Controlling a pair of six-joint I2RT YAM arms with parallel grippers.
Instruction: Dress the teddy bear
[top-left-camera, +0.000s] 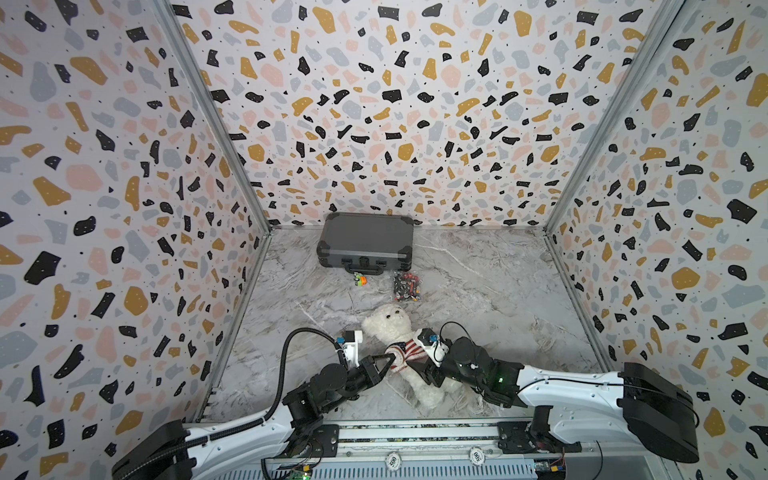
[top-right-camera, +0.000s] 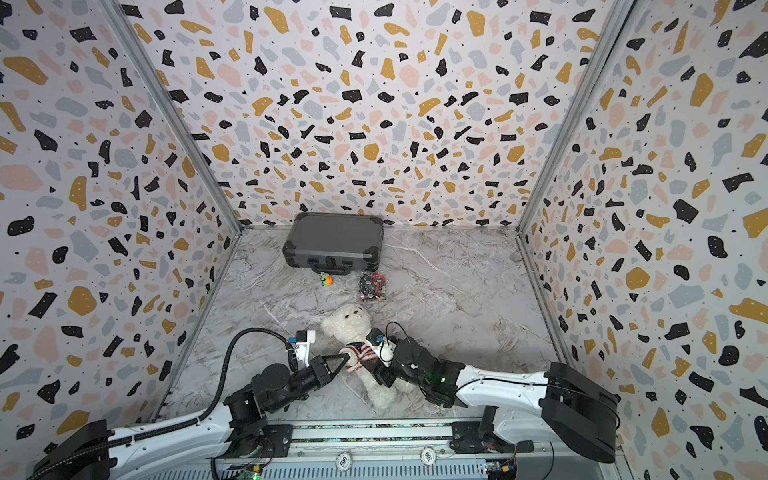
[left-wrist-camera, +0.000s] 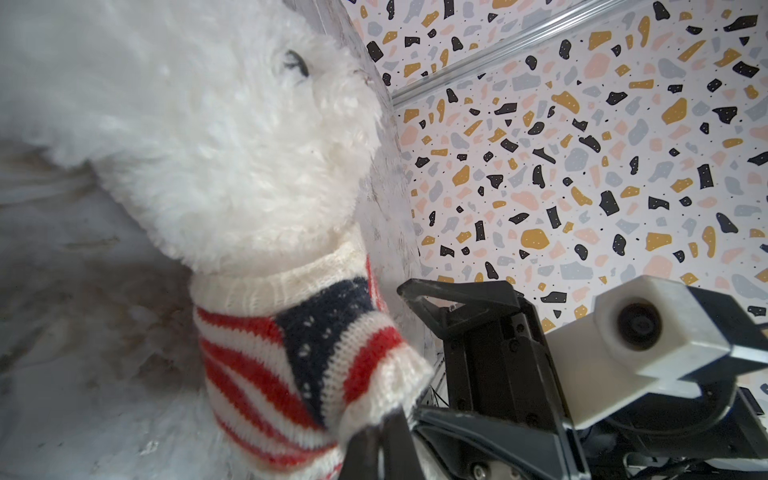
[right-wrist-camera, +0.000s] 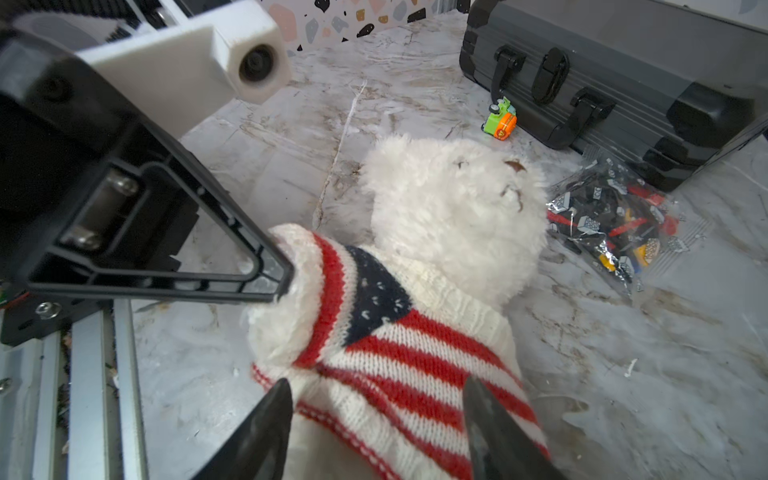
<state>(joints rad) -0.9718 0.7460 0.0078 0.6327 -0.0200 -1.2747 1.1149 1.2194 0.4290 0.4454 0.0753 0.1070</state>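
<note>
Teddy bear (top-left-camera: 388, 322) lies face-up on the marble tabletop (top-left-camera: 498, 291) between my two grippers, wearing a flag-striped sweater (top-left-camera: 405, 350). My left gripper (top-left-camera: 387, 360) pinches the sweater's sleeve cuff. My right gripper (right-wrist-camera: 378, 388) stands spread over its hem. The bear's head points toward the grey case (top-left-camera: 365, 237) and its legs toward my base, with the long axis slanting slightly right.

Place: a robot test booth, like a lab.
Walls: speckled boards (top-left-camera: 374, 104) box in three sides, joined by metal strips (top-left-camera: 216, 112).
Floor: a marble-look tabletop (top-left-camera: 478, 291).
Machines: a left robot arm (top-left-camera: 232, 436) and a right robot arm (top-left-camera: 573, 382) sit on a metal rail (top-left-camera: 415, 428).
Cameras: a small wrist camera (left-wrist-camera: 636, 328) rides on an arm.
</note>
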